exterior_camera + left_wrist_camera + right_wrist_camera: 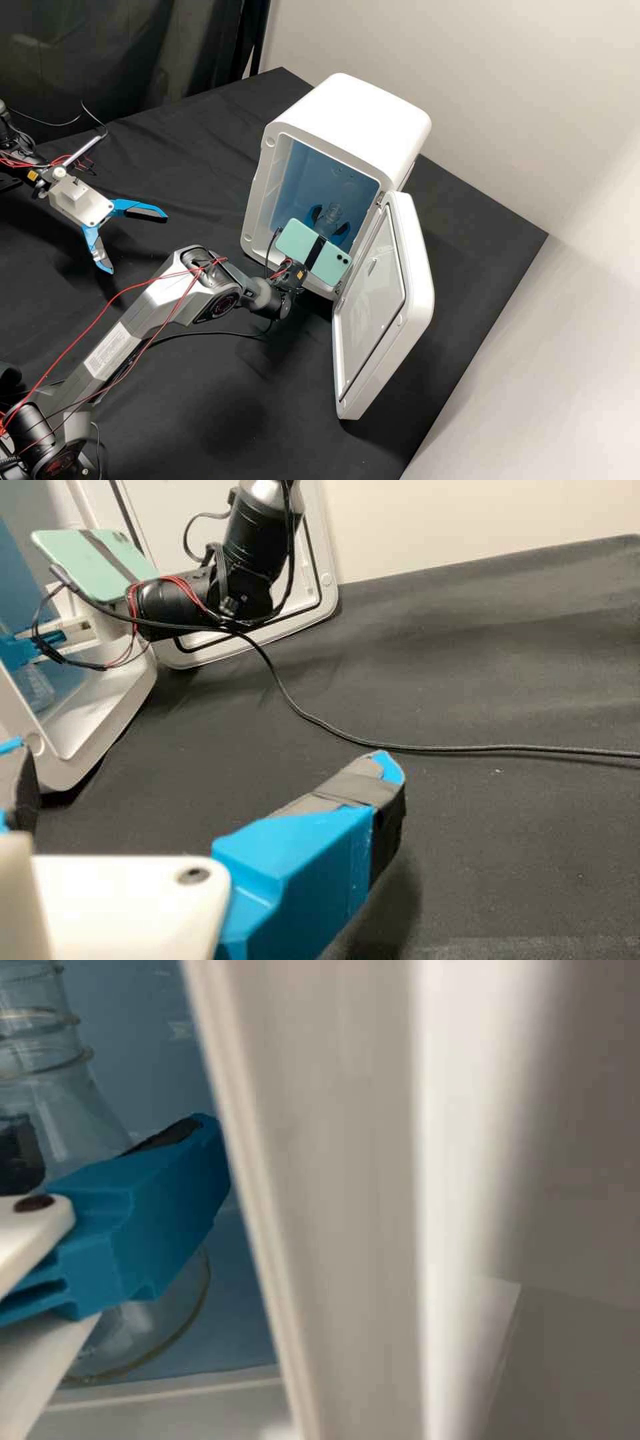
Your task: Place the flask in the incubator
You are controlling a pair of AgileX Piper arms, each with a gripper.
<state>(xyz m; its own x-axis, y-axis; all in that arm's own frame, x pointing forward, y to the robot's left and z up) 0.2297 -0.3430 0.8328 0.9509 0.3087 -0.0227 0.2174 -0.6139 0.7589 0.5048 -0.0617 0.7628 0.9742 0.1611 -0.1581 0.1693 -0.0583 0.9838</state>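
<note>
The white incubator [353, 120] stands on the bench with its door [383, 300] swung open and a blue inside. A clear glass flask [331, 215] stands upright on its floor. My right gripper [329, 224] is inside the chamber, shut on the flask, with a blue finger on each side. In the right wrist view the flask [50, 1080] rests on the blue floor behind one finger [140, 1215]. My left gripper [133, 241] hovers open and holding nothing over the bench, well to the left of the incubator. In its own view, the left gripper [190, 790] faces the incubator [90, 710].
A mint-green device [313, 252] is strapped on the right arm's wrist, just outside the incubator's opening. The white door frame [330, 1210] is close beside the right gripper. A black cable [450, 748] lies across the bench. The bench's edge [467, 373] runs to the right of the door.
</note>
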